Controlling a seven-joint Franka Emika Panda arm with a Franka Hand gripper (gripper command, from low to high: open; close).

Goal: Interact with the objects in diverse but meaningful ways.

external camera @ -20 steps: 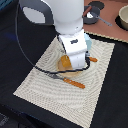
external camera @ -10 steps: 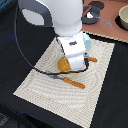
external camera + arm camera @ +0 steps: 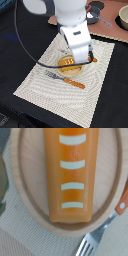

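Poised over the yellow-orange scored bread loaf (image 3: 70, 173) lying on the pale oval wooden plate (image 3: 22, 203) directly beneath the fingers, gripper wide open; next likely descending to grasp.

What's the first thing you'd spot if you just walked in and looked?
The big white robot arm leaning over the striped placemat. Under it, a yellow-orange bread loaf with pale score marks lies on an oval wooden plate. An orange-handled fork lies right beside the plate.
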